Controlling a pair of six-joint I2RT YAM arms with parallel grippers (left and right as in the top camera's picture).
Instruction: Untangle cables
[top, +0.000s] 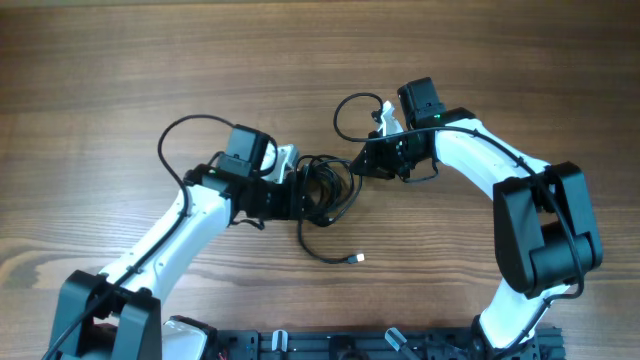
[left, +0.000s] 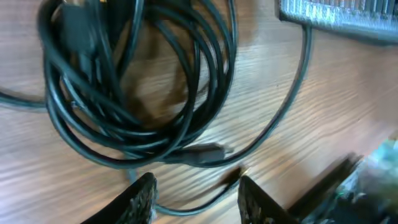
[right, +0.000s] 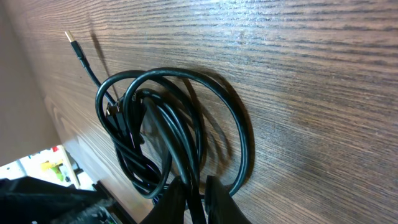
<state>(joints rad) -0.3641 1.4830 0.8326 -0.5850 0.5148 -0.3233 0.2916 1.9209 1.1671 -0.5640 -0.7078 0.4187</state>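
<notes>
The cables (top: 325, 190) lie as a black coil on the wood table between my two grippers. One loose end with a silvery plug (top: 356, 259) trails toward the front. My left gripper (top: 297, 190) is at the coil's left side. In the left wrist view the left gripper (left: 196, 196) is open, with one strand crossing the table between its fingers, and the coil (left: 137, 81) lies just beyond. My right gripper (top: 360, 167) is at the coil's right edge. In the right wrist view the right gripper (right: 194, 199) is shut on strands of the coil (right: 174, 124). A plug tip (right: 71, 38) lies farther off.
Thicker arm wires loop beside the left arm (top: 175, 140) and the right arm (top: 345, 115). A dark rack (top: 380, 345) runs along the table's front edge. A grey ribbed part (left: 336, 15) sits at the top right of the left wrist view.
</notes>
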